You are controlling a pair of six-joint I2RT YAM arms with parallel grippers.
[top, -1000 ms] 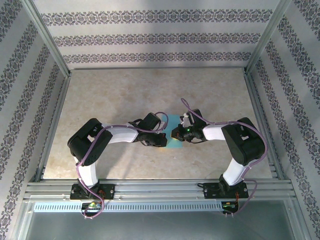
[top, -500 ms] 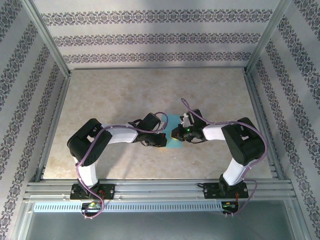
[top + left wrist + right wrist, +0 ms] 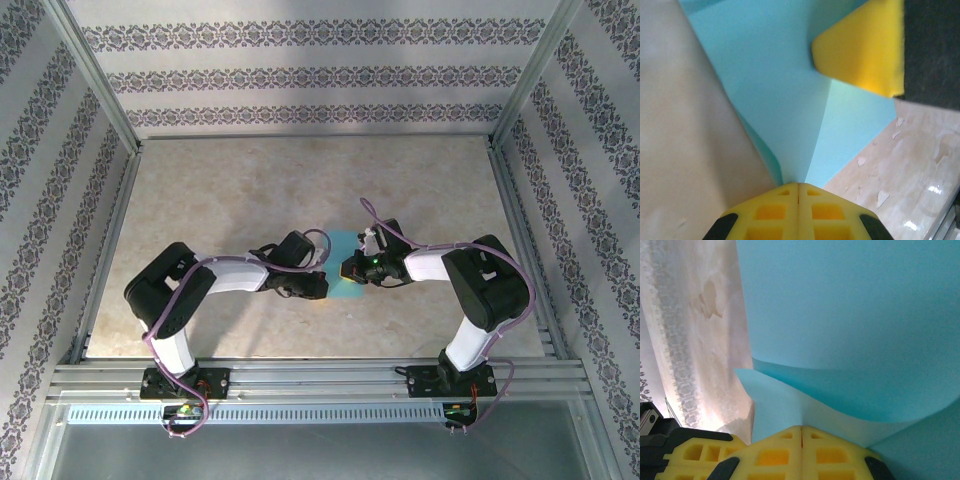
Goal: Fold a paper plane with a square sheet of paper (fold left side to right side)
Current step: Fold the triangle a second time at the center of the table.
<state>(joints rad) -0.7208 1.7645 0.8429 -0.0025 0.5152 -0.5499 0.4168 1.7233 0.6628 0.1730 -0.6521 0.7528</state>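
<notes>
My left gripper (image 3: 798, 186) is clamped on a fold of the blue sheet of paper (image 3: 780, 90), and my right gripper (image 3: 801, 429) pinches its other side. The sheet lies mid counter (image 3: 250, 180), mostly visible between both grippers from above.

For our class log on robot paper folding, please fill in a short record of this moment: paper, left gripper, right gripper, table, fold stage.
paper: square sheet of paper, turquoise, mid-table, bent rather than flat, with one crease showing
left gripper: left gripper shut on the sheet at the crease's end
right gripper: right gripper shut on the sheet, where one layer curls over another
table: table, beige, marbled
fold stage: fold in progress, no plane shape yet
</notes>
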